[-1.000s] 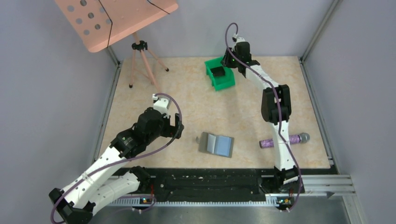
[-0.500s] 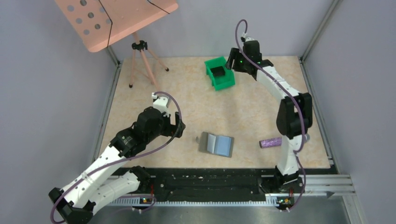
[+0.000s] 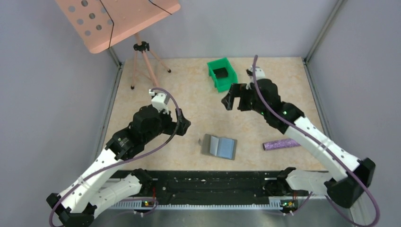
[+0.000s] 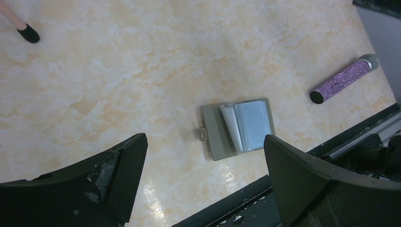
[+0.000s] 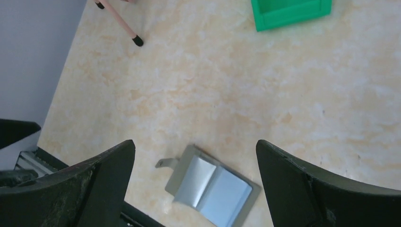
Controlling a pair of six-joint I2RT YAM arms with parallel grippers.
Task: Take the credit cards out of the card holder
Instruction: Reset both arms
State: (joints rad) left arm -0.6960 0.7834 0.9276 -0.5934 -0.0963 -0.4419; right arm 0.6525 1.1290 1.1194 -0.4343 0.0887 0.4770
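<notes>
The card holder (image 3: 219, 146) lies open and flat on the surface (image 3: 198, 94), close to the near edge and between our two arms. Its grey cover is on the left, with a small tab (image 4: 203, 134) sticking out. The light blue panel (image 4: 254, 124) is on the right. In the middle, one thin leaf (image 4: 229, 126) curls up a little. We cannot tell if any cards sit in the pockets.

Our left end effector (image 3: 182, 123) hangs above the surface to the left of the card holder. Its jaws are wide apart and nothing is in them. Our right end effector (image 3: 235, 100) hangs farther back, between the green bin (image 3: 222, 74) and the card holder. Its jaws are wide apart too, and it holds nothing. A purple tube (image 3: 281, 144) lies to the right of the card holder, apart from it.

We think the card holder is light and thin, and soft at the fold, so it will bend. The surface looks smooth, so a push from the side would likely make it slide. A card would be stiff, thin and slippery.

So we would press one end effector down on the grey cover to keep it in place. The other should pinch a card by any edge that pokes out, then pull it straight along the pocket. The curled leaf looks like the easiest place to get under. We should pinch softly, because a hard squeeze could bend a card or make it slip away.
</notes>
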